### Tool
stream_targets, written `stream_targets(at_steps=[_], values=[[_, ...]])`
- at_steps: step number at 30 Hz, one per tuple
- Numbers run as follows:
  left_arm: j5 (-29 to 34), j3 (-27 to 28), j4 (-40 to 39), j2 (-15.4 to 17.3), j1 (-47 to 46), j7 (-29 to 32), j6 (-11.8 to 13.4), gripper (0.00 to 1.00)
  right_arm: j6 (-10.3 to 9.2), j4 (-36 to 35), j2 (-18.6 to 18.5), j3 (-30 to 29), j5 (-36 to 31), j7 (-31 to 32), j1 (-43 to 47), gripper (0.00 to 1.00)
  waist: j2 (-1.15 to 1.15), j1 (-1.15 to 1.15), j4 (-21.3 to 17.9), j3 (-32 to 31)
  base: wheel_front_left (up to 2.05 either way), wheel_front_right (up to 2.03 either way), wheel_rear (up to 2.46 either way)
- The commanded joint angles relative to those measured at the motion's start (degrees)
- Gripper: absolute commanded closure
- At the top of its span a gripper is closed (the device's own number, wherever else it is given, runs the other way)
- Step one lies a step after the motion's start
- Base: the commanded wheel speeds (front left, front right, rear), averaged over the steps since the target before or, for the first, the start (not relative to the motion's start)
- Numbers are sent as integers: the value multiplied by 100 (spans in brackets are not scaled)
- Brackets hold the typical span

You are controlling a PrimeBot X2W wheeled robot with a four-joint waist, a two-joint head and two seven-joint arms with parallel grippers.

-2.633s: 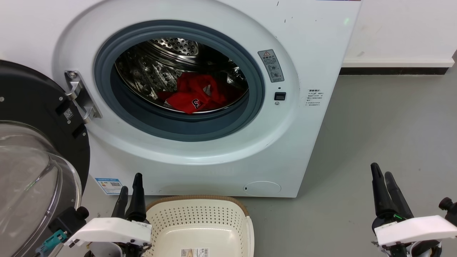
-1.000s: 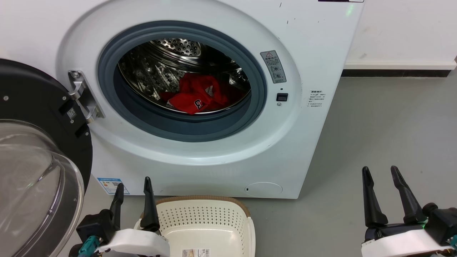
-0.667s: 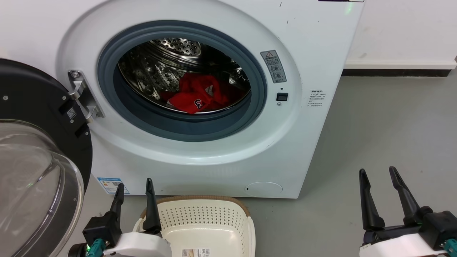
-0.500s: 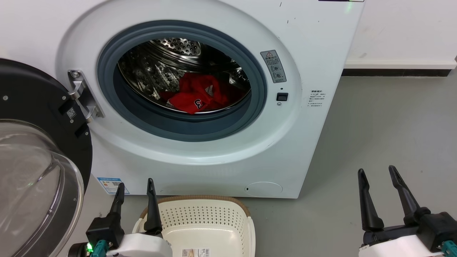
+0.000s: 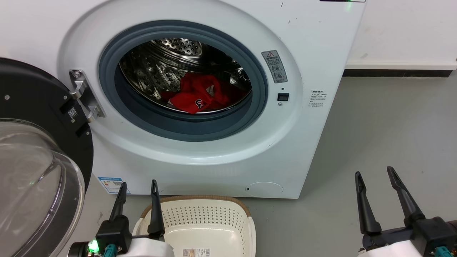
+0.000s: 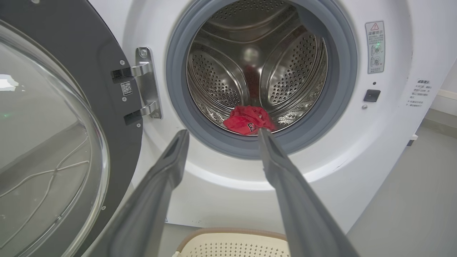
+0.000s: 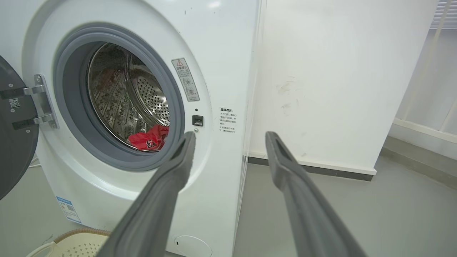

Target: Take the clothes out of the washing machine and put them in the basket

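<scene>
Fingers of the left gripper [image 5: 139, 182] stand parted with nothing between them, low before the left part of the washing machine [image 5: 214, 157] front. The right gripper [image 5: 373, 170] is likewise spread and empty, off the machine's right front corner, above bare floor [image 5: 375, 125]. The basket [image 5: 200, 214] sits against the machine's foot, below the porthole, with no garment in the part that shows. The door [image 5: 39, 171] is swung wide at the machine's left side.

The clothes [image 5: 194, 96] lie in a crumpled red heap at the bottom of the drum [image 5: 171, 53], just behind the grey ring [image 5: 200, 128], number patch [image 5: 199, 104] facing out. They look light, limp and apt to trail or snag. A pinch would best go deep into a raised fold atop the heap, not a thin hem, so the bunch lifts over the ring's lip instead of dragging. In the left wrist view the heap shows between the fingertips, so that arm seems better placed.
</scene>
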Motion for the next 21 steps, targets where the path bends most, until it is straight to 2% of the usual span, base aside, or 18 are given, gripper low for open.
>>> stream_targets(at_steps=[1,6,21], values=[[112,-18,-28,12,69,-54,24,0,-2,-53,1,7,-126,-44,71,0,0,0,0,2,0,0,0],[250,-36,14,12,86,-95,29,0,-2,-57,1,10,-282,-80,101,0,0,0,6,8,0,0,0],[210,0,97,12,98,-83,-11,0,-2,84,1,30,-158,-78,118,0,0,0,23,-8,0,0,0]])
